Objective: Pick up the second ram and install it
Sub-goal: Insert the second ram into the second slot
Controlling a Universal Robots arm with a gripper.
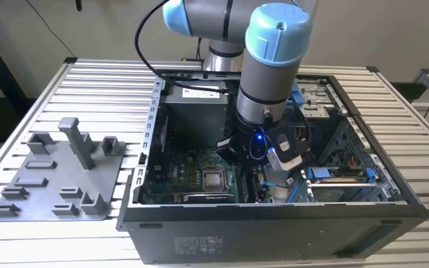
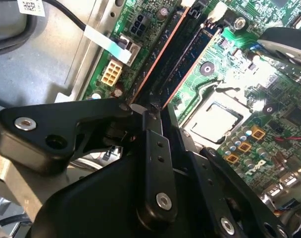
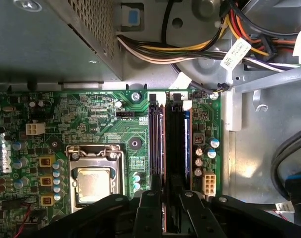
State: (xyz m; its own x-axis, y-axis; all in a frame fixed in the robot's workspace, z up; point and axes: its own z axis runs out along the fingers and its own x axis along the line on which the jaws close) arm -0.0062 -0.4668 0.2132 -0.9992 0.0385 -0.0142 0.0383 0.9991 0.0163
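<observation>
Here your claw [image 3: 165, 210] sits low over the motherboard [image 3: 91, 124], clamped, as best you can judge, on the second ram [image 3: 176, 148], whose long axis runs toward twelve o'clock along its slot.

The arm [image 1: 263, 72] is built of grey cylindrical segments with pale blue rounded caps at the joints. A black cable [image 1: 146, 42] loops along it from the upper joint. Near the wrist sits a black housing with a small blue light [image 1: 257, 135] and a white-and-grey block [image 1: 281, 156] strapped on its side. In both wrist views the gripper [image 2: 150, 111] is matt black, made of flat, angular linkage bars joined by silver-headed screws [image 2: 163, 200] and round pivot pins, mounted on a metal-grey base.
</observation>
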